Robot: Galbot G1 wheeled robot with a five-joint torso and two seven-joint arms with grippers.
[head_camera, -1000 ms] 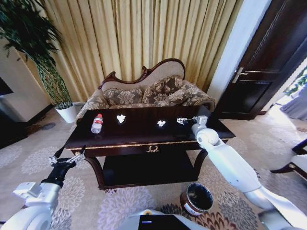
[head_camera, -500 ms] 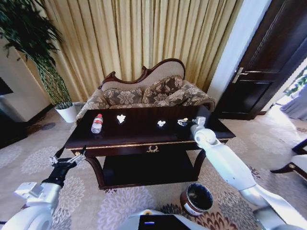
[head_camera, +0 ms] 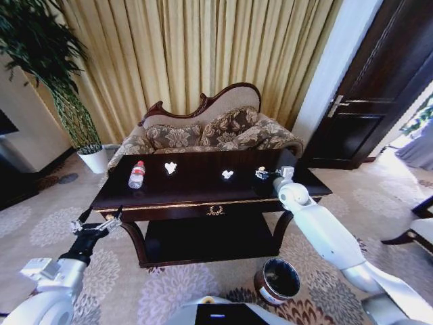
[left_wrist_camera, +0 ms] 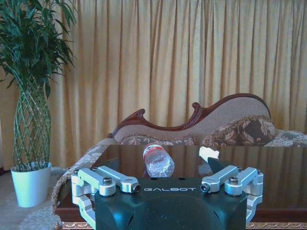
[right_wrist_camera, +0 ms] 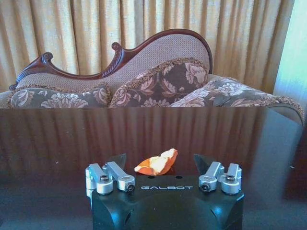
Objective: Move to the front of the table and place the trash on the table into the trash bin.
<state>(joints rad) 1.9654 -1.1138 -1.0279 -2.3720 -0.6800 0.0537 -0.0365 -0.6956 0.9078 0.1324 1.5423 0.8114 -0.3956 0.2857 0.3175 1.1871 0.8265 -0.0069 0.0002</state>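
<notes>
The dark glossy table (head_camera: 203,193) carries a clear bottle with a red label (head_camera: 137,174) at its left end and two white paper wads (head_camera: 170,166) (head_camera: 227,174) farther right. My right gripper (head_camera: 262,172) hovers low over the table's right part. In the right wrist view it (right_wrist_camera: 159,162) stands open with a small orange piece (right_wrist_camera: 157,163) lying on the tabletop between its fingers. My left gripper (head_camera: 95,223) hangs open off the table's left front corner, above the top. The left wrist view faces the bottle (left_wrist_camera: 158,160) and one wad (left_wrist_camera: 208,153). The brown trash bin (head_camera: 277,279) sits on the carpet at front right.
A carved sofa (head_camera: 210,132) stands right behind the table. A potted plant in a white pot (head_camera: 93,160) is at the back left, and a dark door (head_camera: 379,95) at the right. Patterned carpet lies in front of the table around the bin.
My right gripper has shifted slightly to the right over the tabletop. The left arm and the trash on the table have stayed put.
</notes>
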